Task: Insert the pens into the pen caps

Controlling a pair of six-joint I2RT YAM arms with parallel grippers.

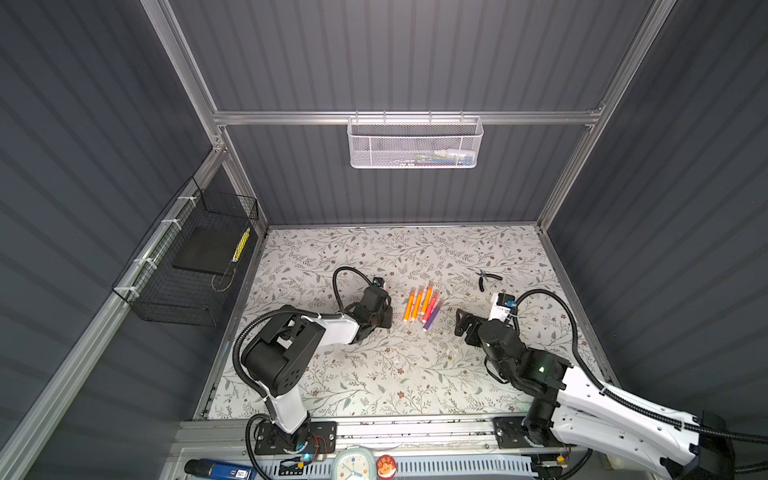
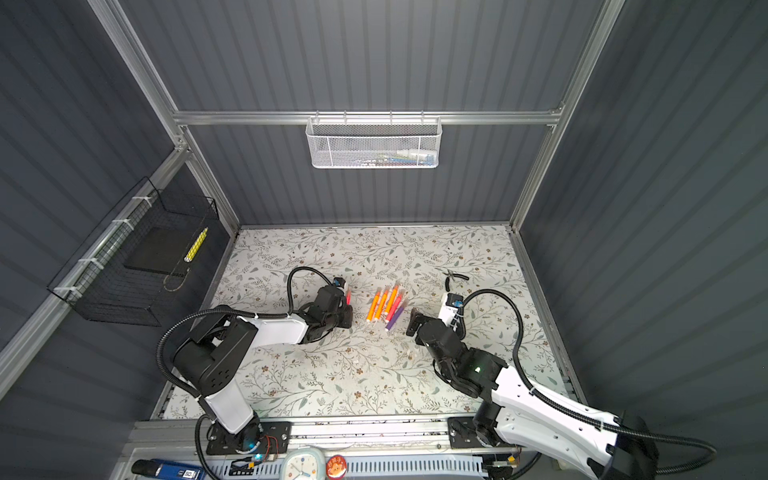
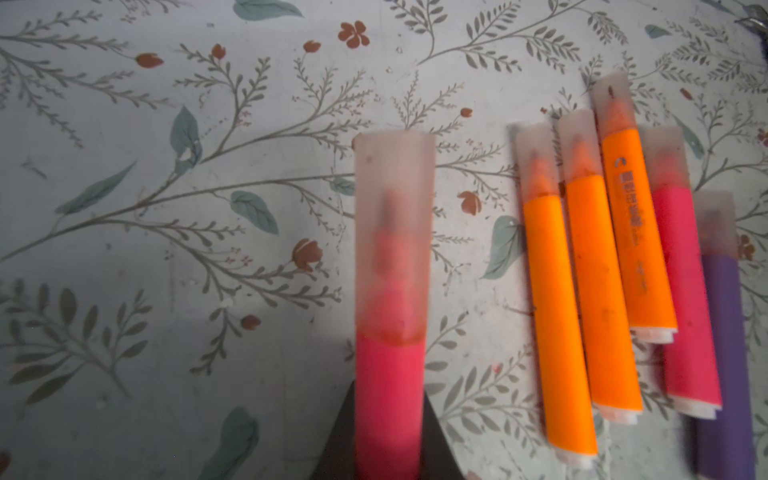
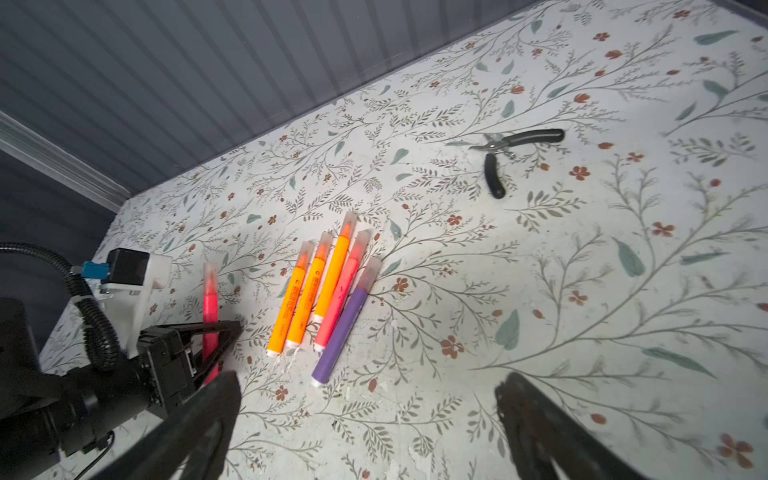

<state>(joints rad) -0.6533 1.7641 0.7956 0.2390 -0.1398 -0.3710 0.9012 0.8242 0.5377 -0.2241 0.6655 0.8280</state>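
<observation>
The left fingers pinch the barrel of a red-pink pen, its frosted cap seated over the tip and pointing toward the back wall; whether it touches the floral worktop I cannot tell. Near it, mid-worktop, five more capped pens lie in a tight row: three orange pens, a second red-pink pen and a purple pen. The right fingers are spread wide with nothing between them, near the purple side of the row; black-handled pliers lie well apart behind.
</observation>
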